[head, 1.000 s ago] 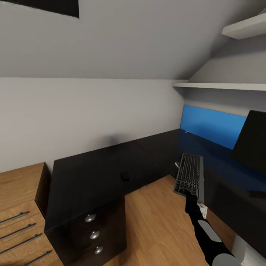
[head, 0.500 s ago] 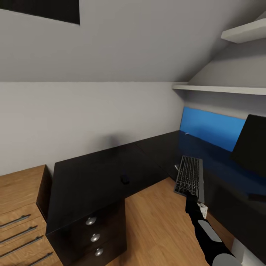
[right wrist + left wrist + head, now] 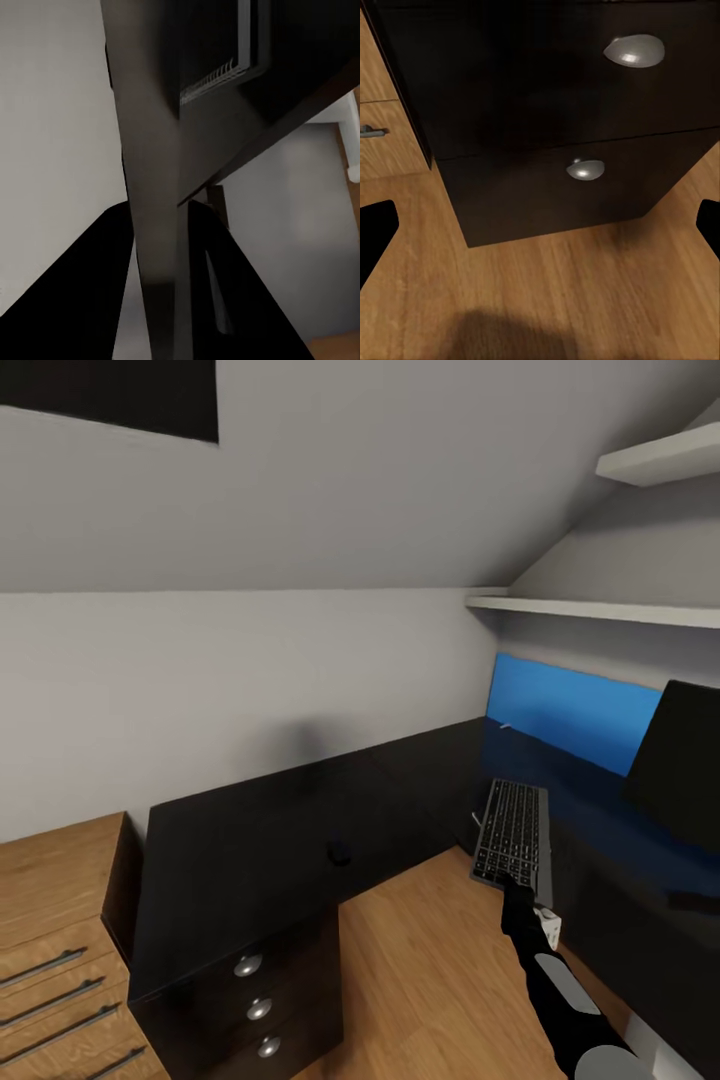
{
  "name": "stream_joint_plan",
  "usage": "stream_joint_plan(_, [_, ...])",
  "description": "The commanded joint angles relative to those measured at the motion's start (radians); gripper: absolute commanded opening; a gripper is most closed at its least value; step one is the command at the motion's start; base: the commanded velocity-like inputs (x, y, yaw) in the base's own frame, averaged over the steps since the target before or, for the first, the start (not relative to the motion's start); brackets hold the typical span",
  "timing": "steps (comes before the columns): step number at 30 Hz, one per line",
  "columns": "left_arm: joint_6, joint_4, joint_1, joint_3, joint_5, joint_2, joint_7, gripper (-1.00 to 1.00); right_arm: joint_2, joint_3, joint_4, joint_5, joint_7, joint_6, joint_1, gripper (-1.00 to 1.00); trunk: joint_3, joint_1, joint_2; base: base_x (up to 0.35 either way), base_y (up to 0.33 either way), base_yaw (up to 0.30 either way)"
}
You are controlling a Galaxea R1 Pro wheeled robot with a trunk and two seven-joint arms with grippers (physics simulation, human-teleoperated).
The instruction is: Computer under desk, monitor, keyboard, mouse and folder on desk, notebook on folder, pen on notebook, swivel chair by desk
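The desk (image 3: 250, 820) is L-shaped with a glossy black top, and its drawer unit (image 3: 290, 980) has round silver knobs. A small dark mouse (image 3: 339, 852) lies on the top near the inner corner. My right gripper (image 3: 515, 885) is shut on the near end of the keyboard (image 3: 513, 832), which hangs at the edge of the desk's right wing. In the right wrist view the right gripper (image 3: 159, 210) clamps the keyboard's grey frame (image 3: 150, 135). The black monitor (image 3: 680, 755) stands at the far right. My left gripper (image 3: 540, 229) is open, low in front of the drawer unit (image 3: 547, 97).
A light wooden cabinet (image 3: 50, 900) stands left of the desk. White shelves (image 3: 600, 605) hang under a sloped ceiling above the right wing. A blue panel (image 3: 570, 705) leans on the wall behind the keyboard. Wooden floor (image 3: 430, 960) lies inside the L.
The whole head picture has shifted slightly downward, so the camera moved. The keyboard stays in my right gripper at the same spot in the picture.
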Motion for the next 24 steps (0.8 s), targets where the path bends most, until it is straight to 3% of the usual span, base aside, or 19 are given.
stream_joint_plan(1, [-0.003,0.001,-0.001,-0.002,0.007,0.0,-0.003,1.0,0.0,0.001,0.001,-0.011,0.005,-0.001,-0.001,-1.0,0.002,-0.004,0.007,0.0,0.0,0.0])
stream_joint_plan(6, [-0.002,0.001,-0.001,-0.002,0.007,0.0,-0.003,1.0,0.001,0.003,0.001,-0.011,0.007,-0.001,-0.001,-1.0,0.018,-0.023,0.042,0.0,0.0,0.0])
stream_joint_plan(24, [-0.003,0.001,-0.001,-0.002,0.006,0.0,-0.005,1.0,-0.001,0.011,0.0,-0.006,0.017,0.02,-0.001,-1.0,0.018,-0.023,0.042,0.0,0.0,0.0])
